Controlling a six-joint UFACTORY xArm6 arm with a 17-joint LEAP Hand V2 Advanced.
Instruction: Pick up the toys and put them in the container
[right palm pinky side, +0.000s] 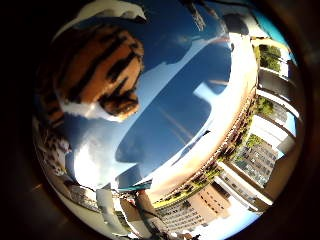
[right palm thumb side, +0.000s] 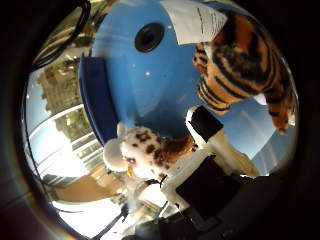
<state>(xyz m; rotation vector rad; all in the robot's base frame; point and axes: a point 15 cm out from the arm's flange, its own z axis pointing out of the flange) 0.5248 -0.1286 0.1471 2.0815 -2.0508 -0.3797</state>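
Showing in both palm views, the spotted toy (right palm thumb side: 150, 152) sits against curled fingers (right palm thumb side: 205, 125) beside the tiger toy (right palm thumb side: 240, 65) in the blue container (right palm thumb side: 95, 95).

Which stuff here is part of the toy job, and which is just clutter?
Job things:
- tiger toy, lying in the blue container
- spotted toy, at the container's rim beside the hand

Just lying about:
- white paper label on the container wall
- round black hole in the container wall
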